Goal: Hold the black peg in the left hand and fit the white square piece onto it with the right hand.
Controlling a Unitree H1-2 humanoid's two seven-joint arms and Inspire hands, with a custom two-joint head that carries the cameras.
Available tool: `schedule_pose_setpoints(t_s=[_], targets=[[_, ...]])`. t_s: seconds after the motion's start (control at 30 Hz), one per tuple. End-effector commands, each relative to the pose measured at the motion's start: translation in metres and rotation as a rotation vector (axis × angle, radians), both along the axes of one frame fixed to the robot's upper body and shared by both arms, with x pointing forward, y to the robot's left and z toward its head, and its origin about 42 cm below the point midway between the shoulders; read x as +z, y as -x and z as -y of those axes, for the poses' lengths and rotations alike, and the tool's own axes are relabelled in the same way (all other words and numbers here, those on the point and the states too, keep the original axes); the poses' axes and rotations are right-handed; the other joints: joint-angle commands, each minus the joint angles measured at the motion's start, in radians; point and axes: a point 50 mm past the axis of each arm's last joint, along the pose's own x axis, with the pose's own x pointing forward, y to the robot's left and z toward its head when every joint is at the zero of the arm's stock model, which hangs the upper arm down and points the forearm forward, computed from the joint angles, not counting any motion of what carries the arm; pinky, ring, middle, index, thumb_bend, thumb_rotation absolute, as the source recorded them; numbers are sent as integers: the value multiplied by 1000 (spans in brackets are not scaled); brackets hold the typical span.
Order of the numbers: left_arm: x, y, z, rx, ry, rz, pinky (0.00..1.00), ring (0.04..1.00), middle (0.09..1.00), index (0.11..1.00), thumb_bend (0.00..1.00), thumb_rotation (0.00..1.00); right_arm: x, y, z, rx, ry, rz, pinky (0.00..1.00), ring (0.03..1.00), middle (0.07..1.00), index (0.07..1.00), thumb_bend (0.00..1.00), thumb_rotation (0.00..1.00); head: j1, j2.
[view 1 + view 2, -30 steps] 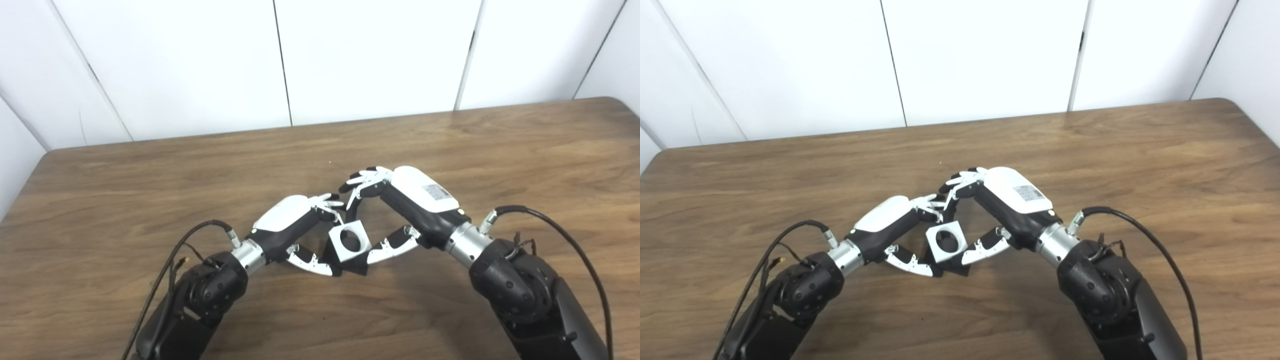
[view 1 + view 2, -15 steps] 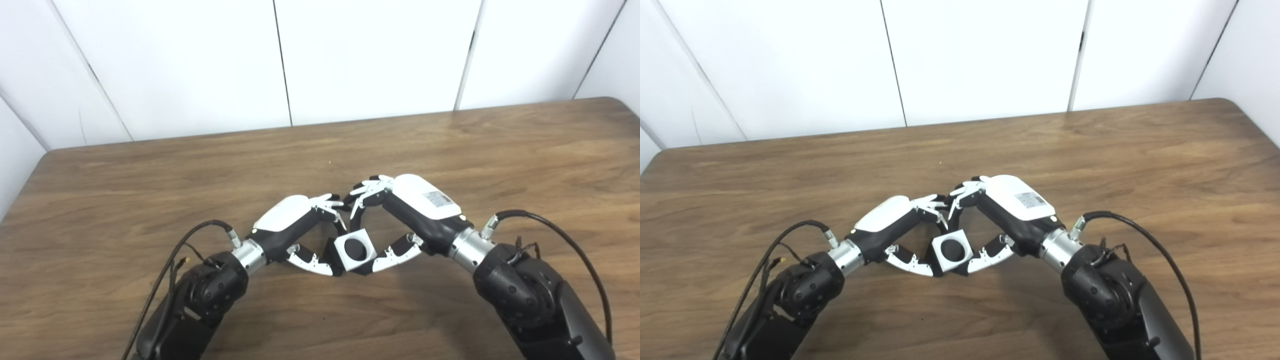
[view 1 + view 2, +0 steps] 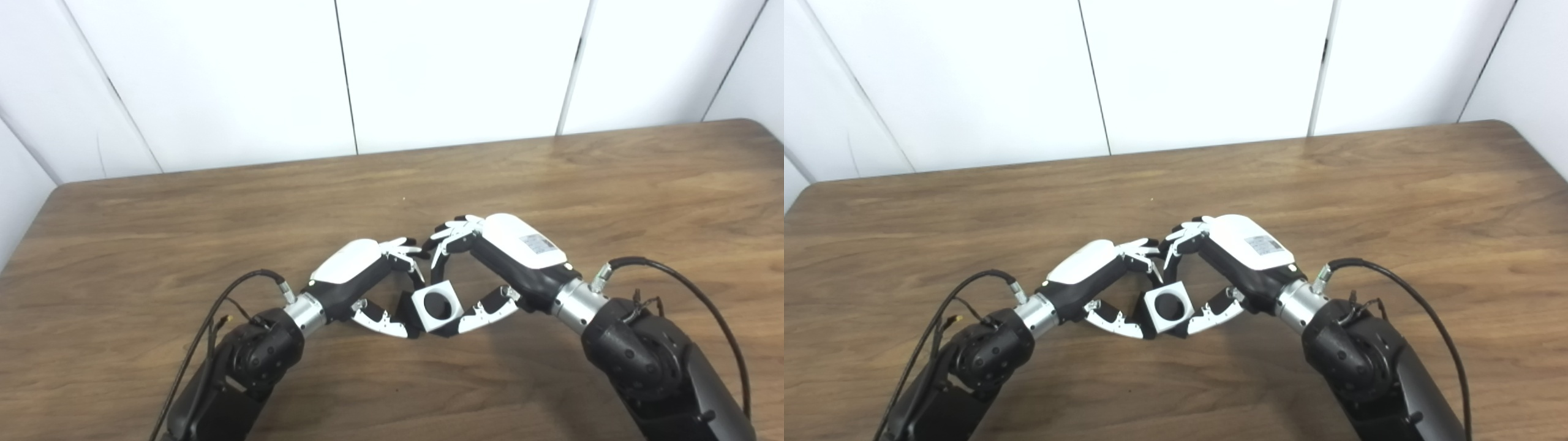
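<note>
Nearest, both arms came in over the wooden table [image 3: 612,177], their hands meeting at its middle. The white square piece [image 3: 437,305] sat between them, its round hole filled dark by the black peg [image 3: 435,302]. The left hand [image 3: 361,278] was closed on the peg's black base at the piece's left side. The right hand [image 3: 490,263] pinched the white piece, thumb at its right edge and fingers [image 3: 450,231] curled over the far side. Beyond stood white wall panels [image 3: 453,67].
</note>
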Motion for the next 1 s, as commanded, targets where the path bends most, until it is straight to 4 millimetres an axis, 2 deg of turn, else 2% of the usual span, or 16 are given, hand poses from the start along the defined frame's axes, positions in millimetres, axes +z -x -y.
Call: schedule_pose_setpoints(t_s=[0.0,0.3,0.67,0.97], targets=[[-8,4,5,-14,-61,-14,951,971,882,491,517,87,11,-6,-3,7,-20,52,930,875,789,482,519,136,1,2],[-7,5,6,-13,-65,-18,953,972,884,492,517,87,7,-13,-8,-18,-55,33,919,887,804,483,518,137,2,5],[-6,6,7,-12,-59,-14,955,973,884,491,517,86,-3,-19,-15,-27,-72,29,818,859,785,482,519,136,4,14],[-5,5,6,-11,-59,-12,953,974,885,491,517,87,-6,-20,-10,-26,-42,25,916,863,784,483,518,137,5,15]])
